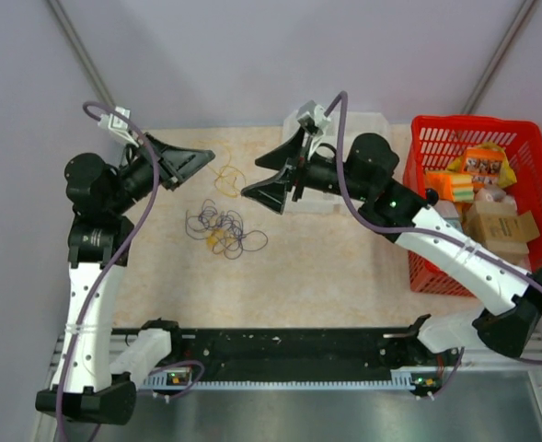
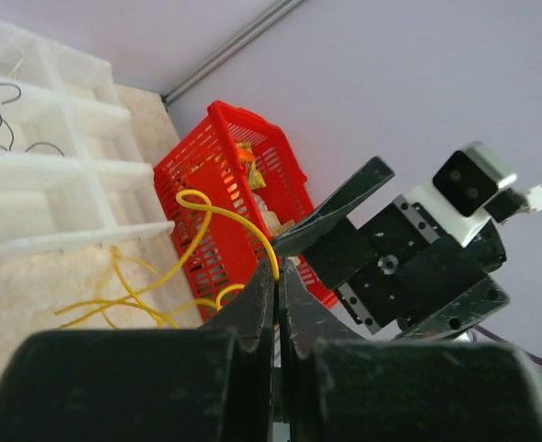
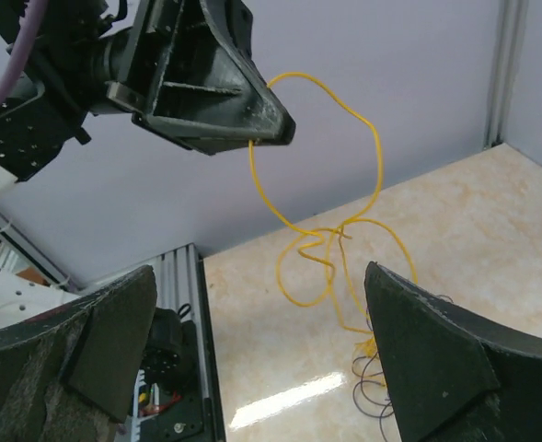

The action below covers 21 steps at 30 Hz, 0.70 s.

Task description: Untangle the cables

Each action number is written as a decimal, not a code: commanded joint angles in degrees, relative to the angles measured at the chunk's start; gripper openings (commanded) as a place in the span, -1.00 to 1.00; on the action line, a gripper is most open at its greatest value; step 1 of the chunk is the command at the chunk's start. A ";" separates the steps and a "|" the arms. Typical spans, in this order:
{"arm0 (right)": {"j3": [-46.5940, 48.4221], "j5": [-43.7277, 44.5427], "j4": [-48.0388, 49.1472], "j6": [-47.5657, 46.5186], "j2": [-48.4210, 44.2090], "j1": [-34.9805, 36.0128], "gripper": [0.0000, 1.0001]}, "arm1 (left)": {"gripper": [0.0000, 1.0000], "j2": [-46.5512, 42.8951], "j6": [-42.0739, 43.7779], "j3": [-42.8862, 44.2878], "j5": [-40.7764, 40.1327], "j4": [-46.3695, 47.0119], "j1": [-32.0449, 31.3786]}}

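Over the counter [image 1: 344, 276], right hand [image 1: 264, 178] gapes, holding nothing; left hand [image 1: 197, 164] sits nearer the far edge. Left of centre lies the dark tangle [image 1: 223, 230]. Left hand clamps a yellow wire [image 3: 330, 232] hanging toward it. Risk: hard pull cinches knots, or wire slips.

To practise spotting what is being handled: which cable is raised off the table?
The yellow cable: it is pinched in the left gripper's shut jaws and hangs in loops, while the dark purple cables lie tangled on the table.
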 commanded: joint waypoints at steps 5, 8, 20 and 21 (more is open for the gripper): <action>7.94 8.71 -0.56 -4.31 8.66 7.57 0.86 | -1.00 -3.75 -3.60 -3.26 1.29 5.25 -0.81; 9.87 17.17 -1.97 -8.72 11.30 10.48 0.86 | -1.00 -4.01 -4.12 -3.44 1.64 5.16 -0.90; 4.97 23.51 2.07 -8.12 9.56 12.33 -1.00 | -0.94 -5.94 2.71 -5.46 -1.51 -2.55 -0.90; 4.26 23.43 2.33 -7.85 8.86 12.15 -1.00 | -0.71 -6.29 4.73 -5.55 -2.83 -4.14 -0.90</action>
